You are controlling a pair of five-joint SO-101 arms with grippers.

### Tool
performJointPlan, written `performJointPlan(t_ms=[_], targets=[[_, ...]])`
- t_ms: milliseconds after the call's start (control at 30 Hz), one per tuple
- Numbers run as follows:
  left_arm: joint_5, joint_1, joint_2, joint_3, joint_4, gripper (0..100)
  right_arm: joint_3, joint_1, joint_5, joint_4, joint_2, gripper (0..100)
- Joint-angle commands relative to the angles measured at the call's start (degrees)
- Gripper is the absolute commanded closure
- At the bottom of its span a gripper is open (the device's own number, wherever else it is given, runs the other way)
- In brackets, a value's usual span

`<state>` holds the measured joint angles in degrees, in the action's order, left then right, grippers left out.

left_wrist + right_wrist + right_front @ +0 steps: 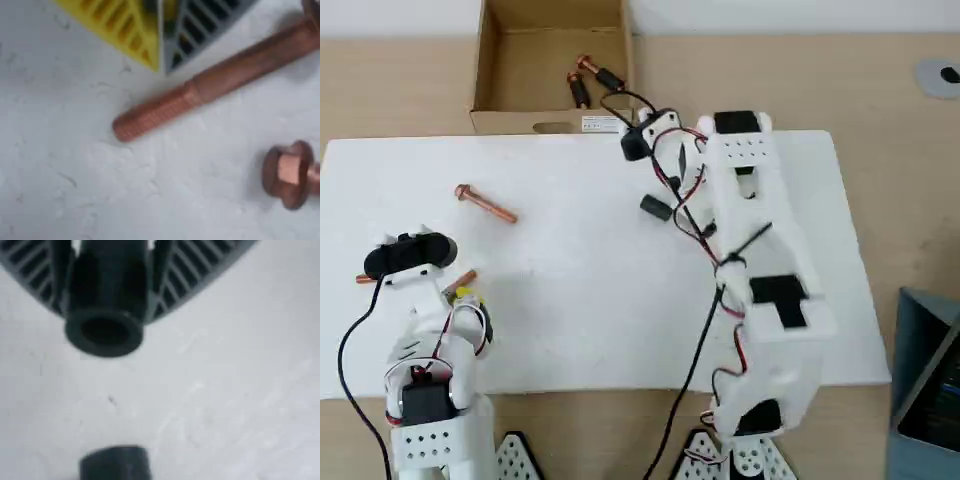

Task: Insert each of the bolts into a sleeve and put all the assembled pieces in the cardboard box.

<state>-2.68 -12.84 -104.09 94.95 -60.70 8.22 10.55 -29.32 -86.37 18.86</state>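
High: cardboard box (500, 95) far, left of centre, with two assembled pieces (605, 77) inside. Loose bolt (486, 204) on the white desk (570, 310), left side. Second bolt (464, 281) half hidden by the left arm (425, 330). Spare sleeve (657, 208) near centre. Right claw (640, 143) by the box's near right corner.
Left wrist: left claw (162, 60) tips together, nothing held. Bolt shank (200, 90) just beside them, head cut off. Flanged bolt head (289, 172), shank out of frame.
Right wrist: right claw (106, 287) clamped on a black sleeve (103, 332). The spare sleeve (115, 465) is cut off below.
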Motion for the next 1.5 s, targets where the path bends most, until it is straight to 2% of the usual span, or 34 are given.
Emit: performJointPlan(t_ms=[0, 433, 767, 933, 1133, 1300, 1467], targets=[[-0.5, -0.2, -0.4, -0.5, 1.1, 100, 4.4, 1.3, 1.9, -3.3, -8.9, 98.8], [-0.5, -0.1, -0.4, -0.5, 1.1, 100, 5.5, 0.6, 10.3, -16.0, -31.3, 98.8], [-0.5, -0.1, -0.4, -0.5, 1.1, 100, -17.5, -0.3, 21.0, -15.1, -56.0, 98.8], [-0.5, -0.1, -0.2, -1.8, 0.6, 99, -32.4, -7.0, 26.8, -9.7, -67.4, 98.8], [-0.5, -0.1, 0.0, -9.2, -0.9, 100, -45.3, -17.5, 28.9, -4.6, -75.1, 98.8], [-2.1, -0.2, 2.9, -17.6, -1.1, 100, -46.7, -24.2, 29.1, -3.4, -76.1, 98.9], [-2.2, -1.2, 17.2, -29.5, -1.1, 100, -46.7, -27.4, 29.1, -3.4, -76.4, 98.9]])
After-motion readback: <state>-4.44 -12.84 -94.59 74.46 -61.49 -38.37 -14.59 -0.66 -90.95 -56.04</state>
